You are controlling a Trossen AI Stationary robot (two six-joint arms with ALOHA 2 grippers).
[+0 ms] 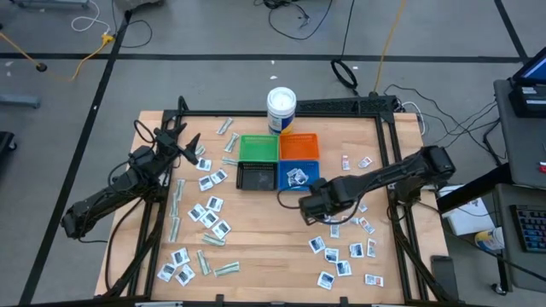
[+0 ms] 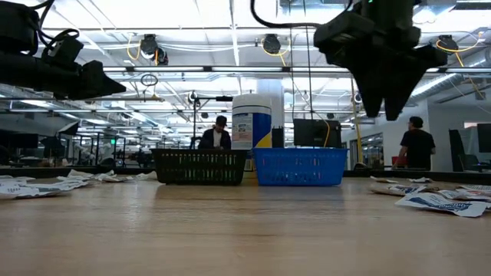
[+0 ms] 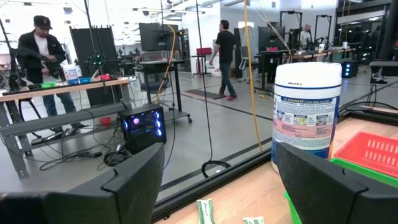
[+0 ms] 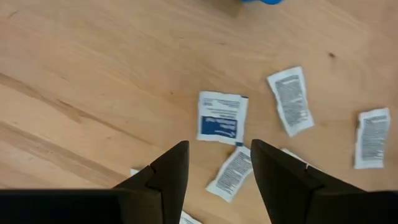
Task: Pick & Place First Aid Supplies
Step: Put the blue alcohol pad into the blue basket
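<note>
The first aid supplies are small flat packets scattered on the wooden table, one spread at the left (image 1: 205, 213) and one at the right (image 1: 341, 251). A few lie in the blue bin (image 1: 314, 169). My right gripper (image 1: 303, 207) hangs above the table just near of the blue bin. It points down and is open, with nothing between its fingers (image 4: 219, 165). Below it lie a white packet with blue print (image 4: 221, 118) and other sachets (image 4: 291, 99). My left gripper (image 1: 189, 147) waits level and open at the far left, facing the white tub (image 3: 306, 112).
Four square bins stand in a block at the far middle: green (image 1: 258, 147), orange (image 1: 299, 146), black (image 1: 256, 176) and blue. The white tub (image 1: 281, 109) stands behind them. A black frame (image 1: 388, 153) runs along the table's edges. People show in the room beyond.
</note>
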